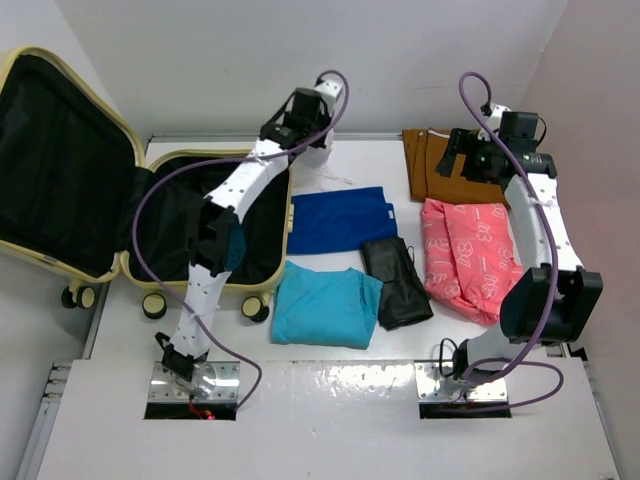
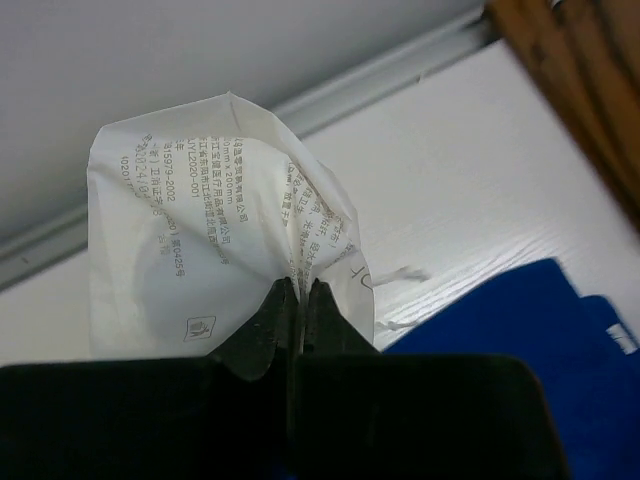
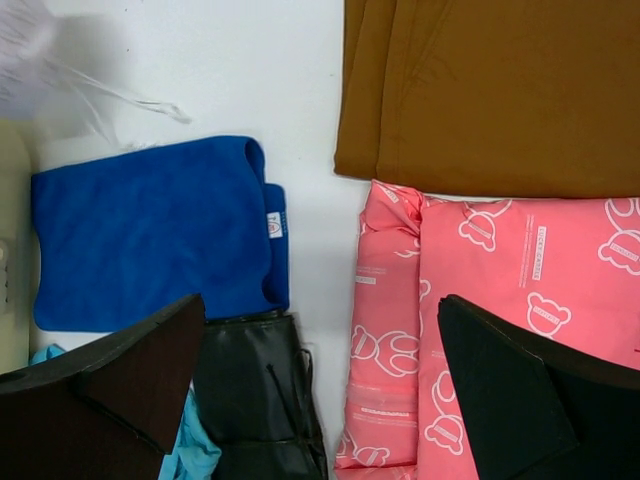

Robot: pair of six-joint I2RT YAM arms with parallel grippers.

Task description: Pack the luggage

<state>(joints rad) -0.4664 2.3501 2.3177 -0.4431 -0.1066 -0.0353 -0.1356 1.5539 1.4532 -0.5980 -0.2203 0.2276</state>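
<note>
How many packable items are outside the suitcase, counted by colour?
Blue: 2 (dark blue cloth, turquoise garment)
Black: 1 (black pouch)
Pink: 1 (pink packet)
Brown: 1 (brown garment)
White: 1 (white packet, held in the left hand)
Total: 6

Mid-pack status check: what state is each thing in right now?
Pale yellow hard-shell suitcase: open, lid leaning back.
Left pincer: shut on the white printed plastic packet.
Right pincer: open, holding nothing.
Royal blue cloth: folded, unpacked.
Teal garment: folded, unpacked.
Black pouch: lying flat, unpacked.
Pink bear-print bag: lying flat, unpacked.
Brown garment: folded, unpacked.
</note>
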